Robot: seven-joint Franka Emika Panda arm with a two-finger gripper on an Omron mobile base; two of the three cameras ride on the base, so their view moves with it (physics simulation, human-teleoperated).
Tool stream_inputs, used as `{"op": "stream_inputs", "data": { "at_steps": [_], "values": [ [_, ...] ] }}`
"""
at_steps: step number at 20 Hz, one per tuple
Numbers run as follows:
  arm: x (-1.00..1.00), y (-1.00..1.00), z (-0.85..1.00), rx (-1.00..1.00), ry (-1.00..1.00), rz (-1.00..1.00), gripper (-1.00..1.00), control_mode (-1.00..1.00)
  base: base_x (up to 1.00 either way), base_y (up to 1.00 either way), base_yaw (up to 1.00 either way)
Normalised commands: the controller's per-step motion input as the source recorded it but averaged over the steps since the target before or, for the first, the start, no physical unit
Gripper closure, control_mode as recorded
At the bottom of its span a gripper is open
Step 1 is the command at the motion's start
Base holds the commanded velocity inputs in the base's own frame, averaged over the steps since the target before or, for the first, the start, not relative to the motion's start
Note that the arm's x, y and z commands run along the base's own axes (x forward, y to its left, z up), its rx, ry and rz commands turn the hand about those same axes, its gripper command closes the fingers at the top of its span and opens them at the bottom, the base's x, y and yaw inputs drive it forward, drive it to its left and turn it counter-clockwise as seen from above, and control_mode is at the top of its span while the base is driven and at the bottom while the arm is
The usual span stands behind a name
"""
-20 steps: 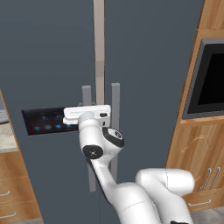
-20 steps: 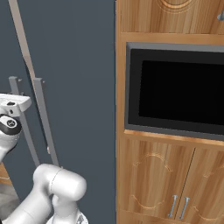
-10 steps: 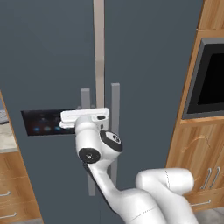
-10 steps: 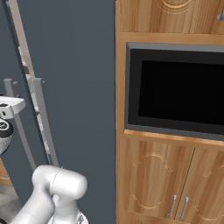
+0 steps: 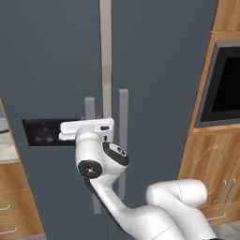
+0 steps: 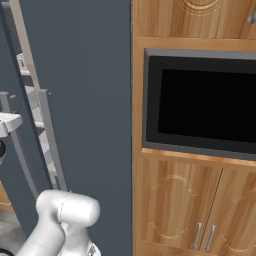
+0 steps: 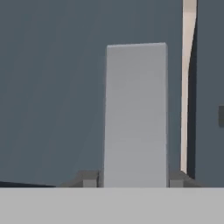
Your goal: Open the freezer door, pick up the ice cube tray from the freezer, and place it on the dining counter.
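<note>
The freezer door [image 5: 47, 70] is the left slate-grey door with the black panel [image 5: 42, 132]. It stands slightly ajar, and a beige gap [image 5: 106, 56] separates it from the other door. My gripper [image 5: 89, 125] is at the door's grey bar handle [image 5: 90, 107]. In the hand view the handle [image 7: 135, 113] fills the space between my two fingertips [image 7: 89, 179], with the gripper [image 7: 133, 180] shut on it. Through the gap, light grey freezer shelves [image 6: 31, 95] show. The ice cube tray is hidden.
The plain grey door [image 5: 164, 70] with its own bar handle [image 5: 123, 140] is just right of my hand. A black built-in oven [image 6: 205, 102] sits in wooden cabinets [image 6: 190, 200] on the right. Wooden drawers [image 5: 14, 206] under a marbled top stand at the left.
The gap between the two doors has widened as the freezer door swings out. My hand has moved left and toward the base with the handle.
</note>
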Motion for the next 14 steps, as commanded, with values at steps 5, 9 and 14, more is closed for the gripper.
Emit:
{"op": "stream_inputs", "data": {
  "at_steps": [5, 9, 14],
  "values": [
    [-0.28, 0.31, 0.0, 0.0, 0.04, 0.0, 1.0, -1.0, 0.0, 0.0, 0.0],
    [-0.32, 0.3, 0.0, 0.0, 0.04, 0.0, 1.0, -1.0, 0.0, 0.0, 0.0],
    [-0.36, 0.32, 0.0, 0.0, 0.04, 0.0, 1.0, -1.0, 0.0, 0.0, 0.0]
  ]
}}
